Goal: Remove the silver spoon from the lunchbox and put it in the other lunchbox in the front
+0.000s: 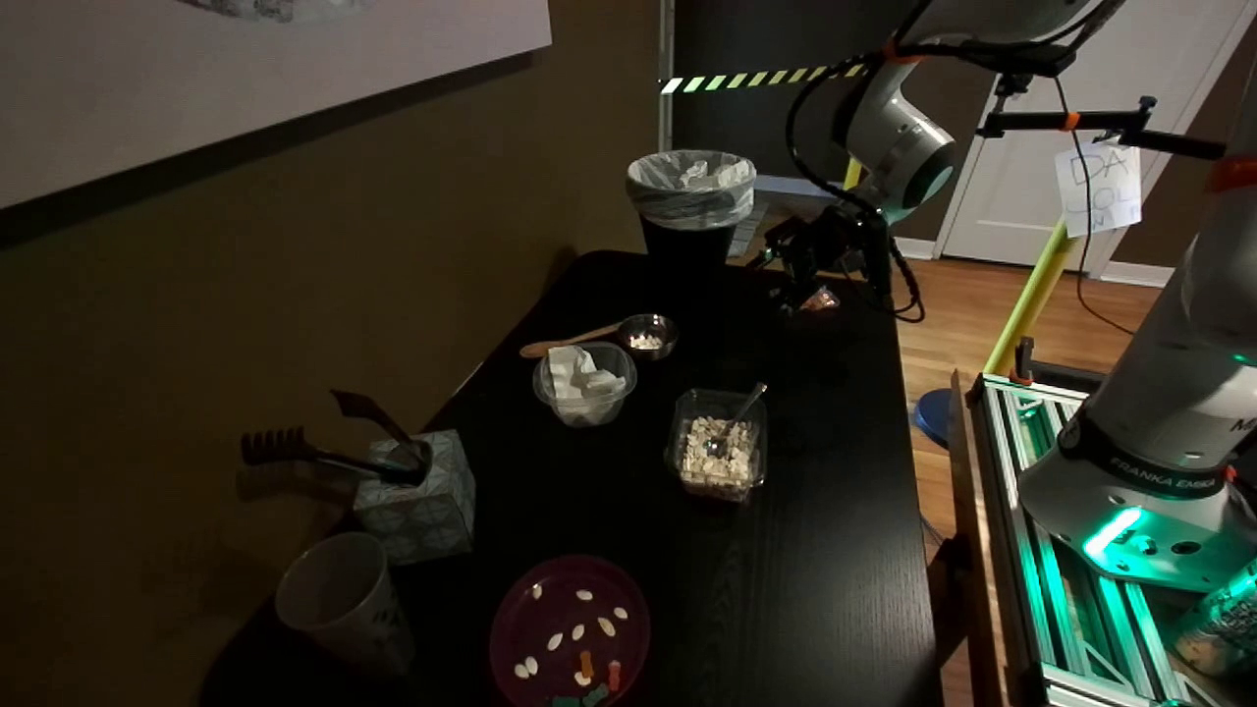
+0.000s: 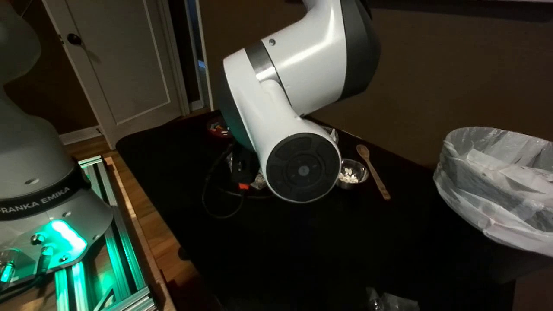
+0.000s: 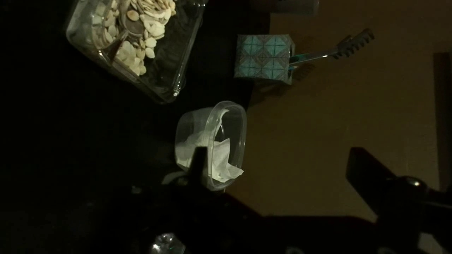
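Observation:
The lunchbox (image 1: pixel 678 469), a square clear box of pale seeds, stands mid-table; it shows at the upper left in the wrist view (image 3: pixel 185 53). The silver spoon (image 1: pixel 749 404) leans in it, handle over the far rim; its bowl lies among the seeds in the wrist view (image 3: pixel 135 27). The other lunchbox (image 1: pixel 589 410), pale with rounded corners, stands beside it, holding white paper; it also shows in the wrist view (image 3: pixel 190 123). My gripper (image 3: pixel 279 150) is open and empty, over the table's far end in an exterior view (image 1: pixel 771 277). The arm mostly hides both boxes in an exterior view.
A small metal bowl (image 1: pixel 665 349) and wooden spoon (image 1: pixel 574 341) lie behind the other lunchbox. A lined bin (image 1: pixel 692 211) stands at the far end. A tissue box with utensils (image 1: pixel 417 511), a cup (image 1: pixel 334 589) and a purple plate (image 1: pixel 511 628) stand nearer the camera.

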